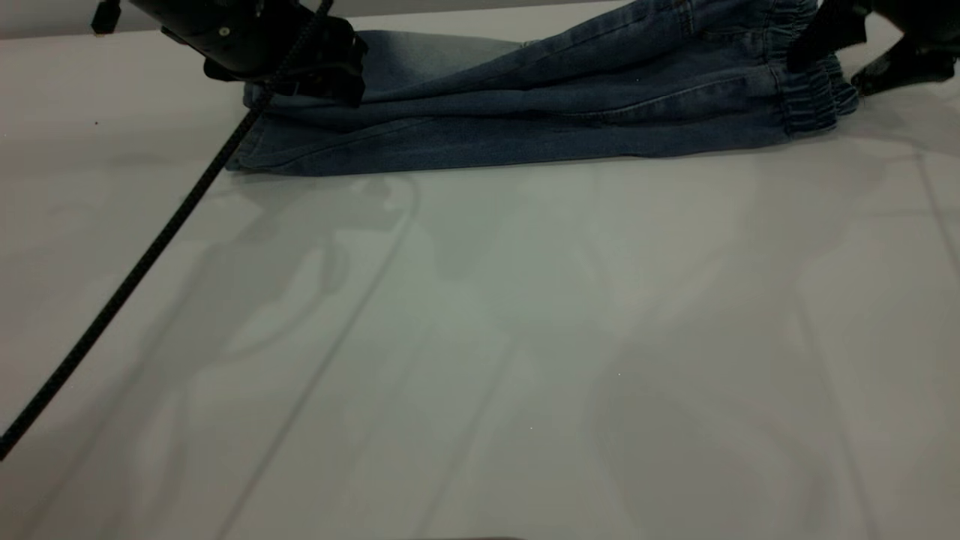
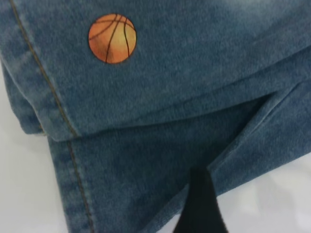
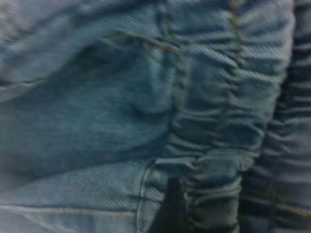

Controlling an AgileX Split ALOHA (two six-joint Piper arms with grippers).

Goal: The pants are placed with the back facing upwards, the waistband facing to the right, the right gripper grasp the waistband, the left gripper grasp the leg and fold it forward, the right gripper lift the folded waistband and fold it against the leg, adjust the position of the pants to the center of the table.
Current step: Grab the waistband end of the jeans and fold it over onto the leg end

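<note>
The pants (image 1: pixel 540 112), soft faded denim folded lengthwise, lie along the table's (image 1: pixel 480 360) far edge. The puckered waistband (image 1: pixel 810 97) sits under the right gripper (image 1: pixel 825 45); the left gripper (image 1: pixel 315 67) is above the leg (image 2: pixel 184 63). The right gripper's fingers are open; I cannot tell the left's.

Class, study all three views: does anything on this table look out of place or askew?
Nothing is damaged or spilled. The folded pants lie along the table's far edge, not at its centre. The left claw is at the leg end and the right claw at the waistband.
</note>
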